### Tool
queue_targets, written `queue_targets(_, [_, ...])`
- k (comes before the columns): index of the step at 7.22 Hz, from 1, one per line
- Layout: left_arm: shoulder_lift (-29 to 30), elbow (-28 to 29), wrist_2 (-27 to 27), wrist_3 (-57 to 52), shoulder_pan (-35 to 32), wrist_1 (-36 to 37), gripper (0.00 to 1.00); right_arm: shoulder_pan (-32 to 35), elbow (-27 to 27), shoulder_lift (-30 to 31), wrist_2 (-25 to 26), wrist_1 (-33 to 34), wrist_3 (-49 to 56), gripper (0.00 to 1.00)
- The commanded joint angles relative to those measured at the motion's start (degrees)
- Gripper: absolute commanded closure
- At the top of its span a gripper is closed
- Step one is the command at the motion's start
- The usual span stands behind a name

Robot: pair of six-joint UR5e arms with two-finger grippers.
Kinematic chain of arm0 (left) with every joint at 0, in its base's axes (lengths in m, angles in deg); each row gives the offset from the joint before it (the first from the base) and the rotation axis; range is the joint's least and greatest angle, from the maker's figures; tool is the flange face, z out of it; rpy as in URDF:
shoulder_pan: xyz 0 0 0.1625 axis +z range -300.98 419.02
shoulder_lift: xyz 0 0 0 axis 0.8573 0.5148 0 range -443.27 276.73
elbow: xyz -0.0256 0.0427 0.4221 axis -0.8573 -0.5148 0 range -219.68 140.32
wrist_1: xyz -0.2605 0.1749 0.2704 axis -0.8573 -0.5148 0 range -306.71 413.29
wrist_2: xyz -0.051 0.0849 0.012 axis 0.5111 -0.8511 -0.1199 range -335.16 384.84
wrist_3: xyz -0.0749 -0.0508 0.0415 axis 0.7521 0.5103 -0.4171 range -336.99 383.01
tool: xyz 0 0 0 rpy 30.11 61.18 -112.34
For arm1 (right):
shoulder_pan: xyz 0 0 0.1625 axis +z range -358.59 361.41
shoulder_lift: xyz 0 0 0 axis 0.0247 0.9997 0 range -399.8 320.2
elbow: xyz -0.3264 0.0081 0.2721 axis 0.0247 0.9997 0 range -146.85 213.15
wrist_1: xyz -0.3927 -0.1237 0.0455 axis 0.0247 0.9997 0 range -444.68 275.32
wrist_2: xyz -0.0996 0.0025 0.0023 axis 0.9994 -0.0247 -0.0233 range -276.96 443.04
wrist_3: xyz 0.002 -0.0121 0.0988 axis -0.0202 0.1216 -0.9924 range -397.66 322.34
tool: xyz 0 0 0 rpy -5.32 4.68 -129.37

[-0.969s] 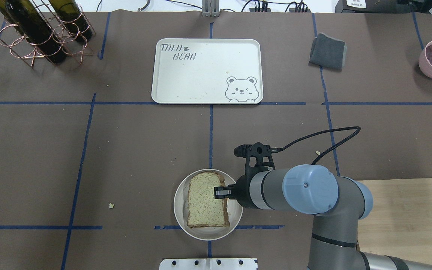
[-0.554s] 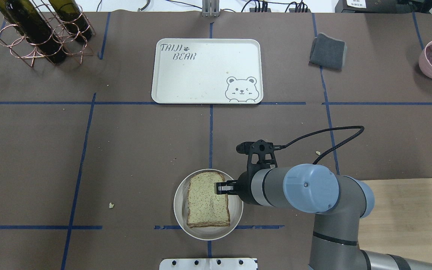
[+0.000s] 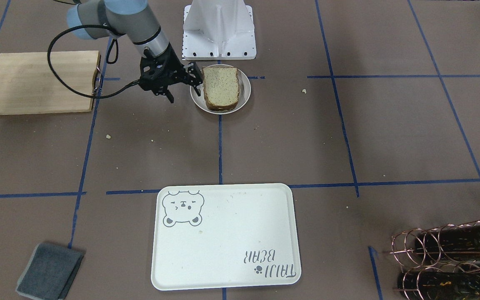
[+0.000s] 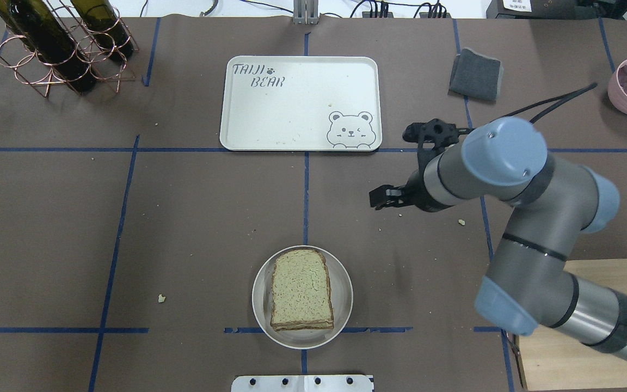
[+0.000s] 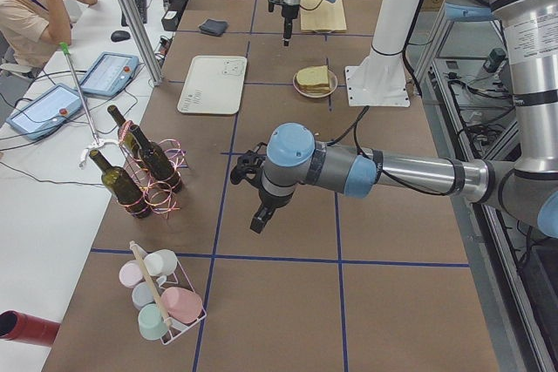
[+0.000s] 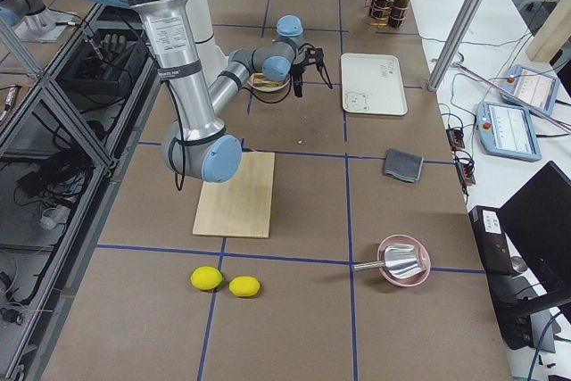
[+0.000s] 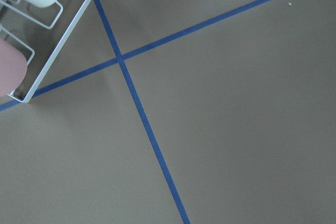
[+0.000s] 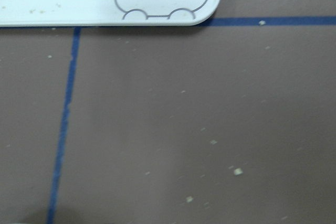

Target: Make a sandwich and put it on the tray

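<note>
Wooden board (image 3: pixel 36 81), grey cloth (image 3: pixel 50 270), bottle rack (image 4: pixel 57 54), pink bowl (image 4: pixel 618 95).

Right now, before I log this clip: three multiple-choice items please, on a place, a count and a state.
1. The sandwich lies on: A the tray; B the round dish; C the cutting board.
2. Lemons visible: A one; B two; C four.
3. The sandwich is: A closed by a top slice; B open-faced; C halved.
1 B, the dish rim rings it, far from the tray; 2 B, two yellow ones lie together; 3 A, a whole speckled slice covers it.
</note>
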Motion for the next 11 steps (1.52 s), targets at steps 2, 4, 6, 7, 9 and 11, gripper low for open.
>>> queue_targets(2, [4.2, 4.1, 0.6, 0.8, 0.0, -23.0, 0.00, 21.3, -4.0, 14.5, -12.3, 4.4, 29.2, 0.00])
queue_targets(4, [6.4, 3.8, 3.3, 17.8, 3.3, -25.0, 0.00, 32.4, -5.3, 25.2, -14.8, 4.6, 49.3, 0.00])
queue_targets(6, [8.5, -2.6, 3.1, 34.4, 15.7, -25.9, 0.00, 43.8, -5.3, 32.6, -16.8, 7.7, 61.7, 0.00])
queue_targets(7, [10.2, -4.1, 3.1, 44.8, 24.0, -25.9, 0.00, 48.1, -5.1, 37.4, -17.5, 7.4, 62.8, 0.00])
queue_targets(9, [12.5, -7.8, -12.0, 66.1, 41.2, -25.8, 0.00, 53.7, -3.7, 40.3, -20.2, 7.2, 64.3, 0.00])
queue_targets(11, [15.3, -7.6, -26.0, 84.3, 56.3, -25.6, 0.08, 54.3, -2.5, 40.4, -21.0, 7.2, 65.1, 0.00])
